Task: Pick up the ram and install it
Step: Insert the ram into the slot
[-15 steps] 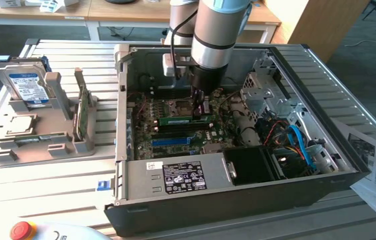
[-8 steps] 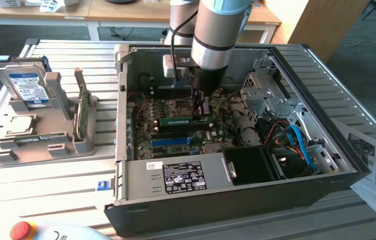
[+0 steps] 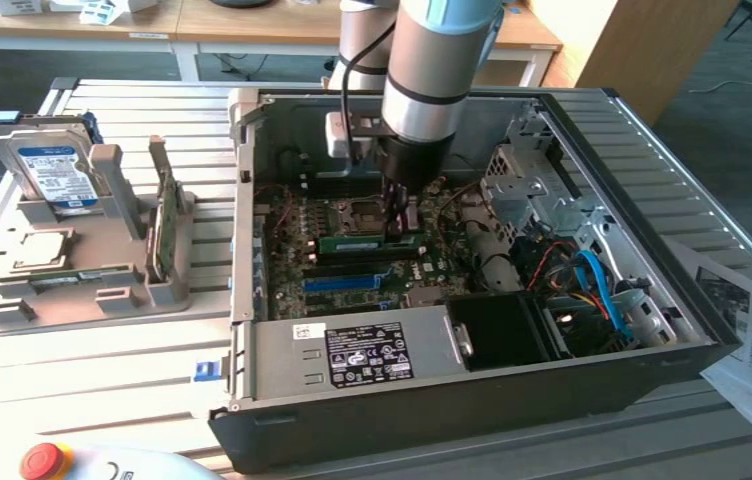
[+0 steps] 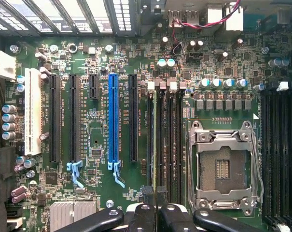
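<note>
the long, thin green ram stick (image 3: 367, 242) is pinched between the dark metal fingers (image 3: 399, 208) of the arm, which are pressed almost together on its flat faces. it is held low inside the open black computer case (image 3: 696, 335), just over the green motherboard (image 3: 299, 285). in the wrist view the ram stick (image 4: 154, 145) is seen edge-on as a thin line running away from the fingers (image 4: 146, 209). it is lined up with the group of long black memory slots (image 4: 169, 145), on the side of that group away from the silver processor socket (image 4: 223, 166) and towards the long blue plastic slot strip (image 4: 113, 121). whether the stick is already seated in a slot or only hanging above one cannot be told.

the step in hand is judged to be the seating of the stick. for that to be done well, the stick should be kept parallel to its slot and upright, so that its lower edge is met by the groove along the whole length and not at one end only. the white latch clips (image 4: 151, 86) at the slot ends should be left free. pressure is best applied straight down and evenly, since a tilted push could jam the stick or strain the board.
</note>
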